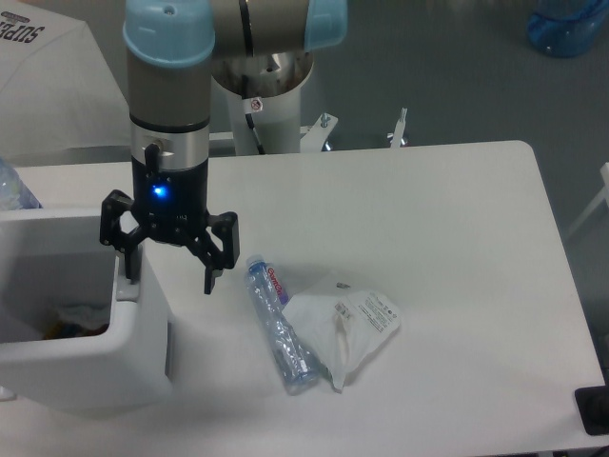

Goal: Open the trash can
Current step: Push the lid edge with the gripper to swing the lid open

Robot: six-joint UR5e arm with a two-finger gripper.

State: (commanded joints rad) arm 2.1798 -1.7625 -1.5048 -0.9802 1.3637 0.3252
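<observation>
- A white sheet or box at the far left corner [43,38] carries dark capital letters, cut off at the frame edge; only "SUPE" reads clearly.
- The bottle [278,324], a crushed clear plastic one lying on its side, has a red-and-white label near its cap; the print is too small to read.
- The white packet [344,324] beside it bears small dark print, also illegible.
- A blue light glows on the gripper [168,271] body, which hangs tilted from the arm [169,95].
- The black fingers [211,268] are spread wide and grip nothing.
- The left-hand finger in the picture sits at the bin [90,333] near its right wall, by the grey tab; whether it touches is unclear. The right-hand finger hangs outside the wall, over the table [447,248].
- The bin stands at the frame's left edge, under and left of the fingers, partly cut off. Its top faces up and is open, showing a white interior with a few small coloured scraps at the bottom. Its long axis cannot be judged, since its left side is out of frame.
- The bottle lies just right of the fingers, its cap end nearest them, its length running away toward the table's near edge. The packet touches its right side.
</observation>
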